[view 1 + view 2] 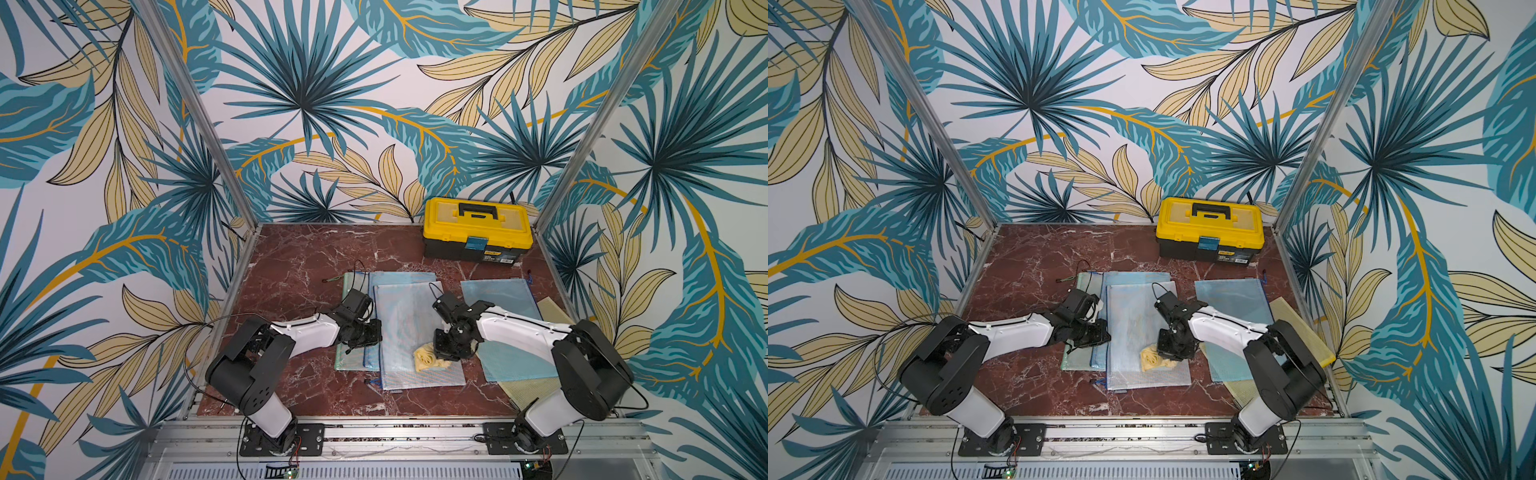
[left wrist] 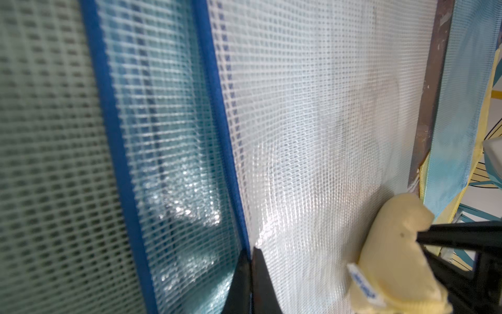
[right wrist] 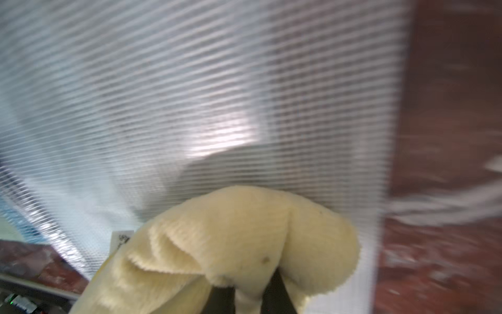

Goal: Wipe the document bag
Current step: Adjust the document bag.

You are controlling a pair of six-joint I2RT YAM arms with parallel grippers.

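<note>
Black tips of your left gripper are closed on the blue-trimmed left edge of the document bag; prob. pinning it. The bag lies flat mid-surface on top of other bags, long axis running away from the arm bases; translucent white mesh, glossy, w/ faint grey patches. Your right gripper pinches the yellow cloth on the bag's near-right part; most of the bag lies fwd and left of it, so the right arm strokes that way.
</note>
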